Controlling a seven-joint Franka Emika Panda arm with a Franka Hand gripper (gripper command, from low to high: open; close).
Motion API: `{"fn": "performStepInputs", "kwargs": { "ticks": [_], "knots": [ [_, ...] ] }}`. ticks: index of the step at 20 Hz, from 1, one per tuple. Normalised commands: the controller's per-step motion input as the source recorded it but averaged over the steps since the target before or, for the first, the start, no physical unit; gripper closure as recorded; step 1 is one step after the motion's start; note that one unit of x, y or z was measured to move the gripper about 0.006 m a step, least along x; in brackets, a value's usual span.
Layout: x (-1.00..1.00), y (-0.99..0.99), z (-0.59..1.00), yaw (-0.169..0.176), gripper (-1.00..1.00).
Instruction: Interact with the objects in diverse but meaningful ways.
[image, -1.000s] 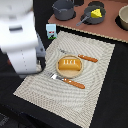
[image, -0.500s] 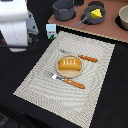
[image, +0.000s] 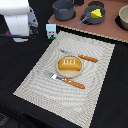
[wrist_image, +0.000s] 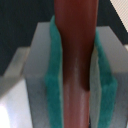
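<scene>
In the wrist view my gripper (wrist_image: 75, 85) is shut on the reddish-brown sausage (wrist_image: 75, 45), which is clamped between the teal pads (wrist_image: 55, 85). In the exterior view the white arm (image: 20, 20) shows at the far left; the gripper and sausage are partly hidden there. The orange-brown bread loaf (image: 69, 64) sits on a plate in the middle of the striped placemat (image: 45, 85). The white milk carton (image: 51, 31) stands by the mat's far corner, right of the arm. The yellow cheese wedge (image: 96, 12) lies in the small grey frying pan (image: 90, 19) at the back.
An orange-handled fork (image: 77, 55) and knife (image: 67, 80) lie on either side of the plate. A larger grey pot (image: 63, 8) stands at the back on a brown board, and a beige bowl (image: 123, 18) at the exterior view's right edge.
The arm has moved up and away toward the exterior view's upper left, off the placemat's left edge. The bread, cutlery, carton and pans have not moved.
</scene>
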Motion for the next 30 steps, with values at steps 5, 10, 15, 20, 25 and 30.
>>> {"fn": "performStepInputs", "kwargs": {
  "ticks": [5,10,15,20,25,30],
  "knots": [
    [-0.46,0.33,-0.58,0.0,1.0],
    [-0.38,0.29,-0.61,0.001,1.0],
    [-0.06,0.16,-0.61,0.021,1.0],
    [0.0,0.05,-0.61,0.013,1.0],
    [0.12,0.04,-0.52,0.0,1.0],
    [0.09,0.05,-0.51,0.0,1.0]
  ]
}}
